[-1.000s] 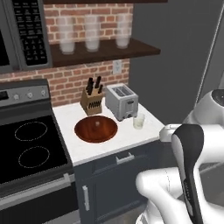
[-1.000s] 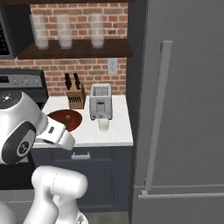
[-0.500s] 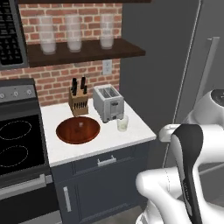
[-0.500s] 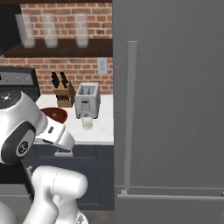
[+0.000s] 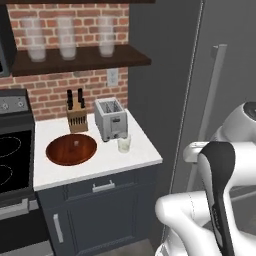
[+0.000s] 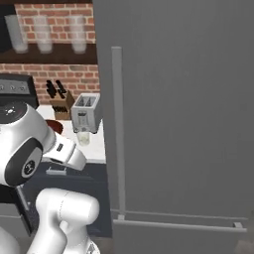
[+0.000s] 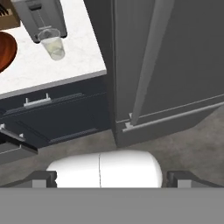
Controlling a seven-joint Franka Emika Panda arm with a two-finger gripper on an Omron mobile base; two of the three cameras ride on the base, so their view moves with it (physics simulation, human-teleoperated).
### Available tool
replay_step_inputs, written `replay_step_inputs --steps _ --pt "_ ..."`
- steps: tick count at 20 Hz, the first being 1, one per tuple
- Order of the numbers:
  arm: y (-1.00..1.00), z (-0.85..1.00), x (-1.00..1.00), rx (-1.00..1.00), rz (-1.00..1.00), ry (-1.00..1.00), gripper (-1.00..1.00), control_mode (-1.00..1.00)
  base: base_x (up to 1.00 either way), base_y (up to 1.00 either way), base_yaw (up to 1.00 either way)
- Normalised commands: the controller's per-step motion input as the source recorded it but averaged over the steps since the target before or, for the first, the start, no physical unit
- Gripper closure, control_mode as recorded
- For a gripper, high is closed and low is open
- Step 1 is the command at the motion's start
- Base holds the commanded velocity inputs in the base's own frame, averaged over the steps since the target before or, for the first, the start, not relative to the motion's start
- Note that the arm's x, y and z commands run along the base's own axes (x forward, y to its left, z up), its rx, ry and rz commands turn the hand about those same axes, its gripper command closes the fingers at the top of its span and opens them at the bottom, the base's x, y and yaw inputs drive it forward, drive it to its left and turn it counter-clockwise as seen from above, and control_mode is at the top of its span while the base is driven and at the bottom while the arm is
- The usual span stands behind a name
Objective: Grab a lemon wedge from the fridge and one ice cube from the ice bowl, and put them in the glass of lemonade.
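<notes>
Fridge (image 6: 188, 114) standing at right, door shut, pale bar handle (image 6: 117, 129) running vertical on its left edge. White counter (image 5: 135, 150) sitting left of fridge. Ice bowl (image 5: 71, 149) lying at counter's near left, small pale piece inside. Toaster (image 5: 112, 119) standing far right on counter, knife block (image 5: 76, 114) just left of it. Glass of lemonade (image 5: 124, 144) standing just in front of toaster, right of bowl. Gripper (image 7: 105, 177) pointing down at floor before fridge, fingers spread wide, holding nothing.
</notes>
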Motion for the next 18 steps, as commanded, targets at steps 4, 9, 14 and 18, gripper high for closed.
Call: replay_step_inputs --steps 4,9,14,18 --pt "0.0 0.0 0.0 0.0 0.0 0.0 -1.0 1.0 -0.46 0.0 0.1" --pt "0.0 0.0 0.0 0.0 0.0 0.0 -1.0 1.0 -0.6 -0.01 0.07" --pt "0.0 0.0 0.0 0.0 0.0 0.0 -1.0 1.0 -0.38 -0.29 0.01" --pt "0.0 0.0 0.0 0.0 0.0 0.0 -1.0 1.0 -0.01 -0.24 0.0"
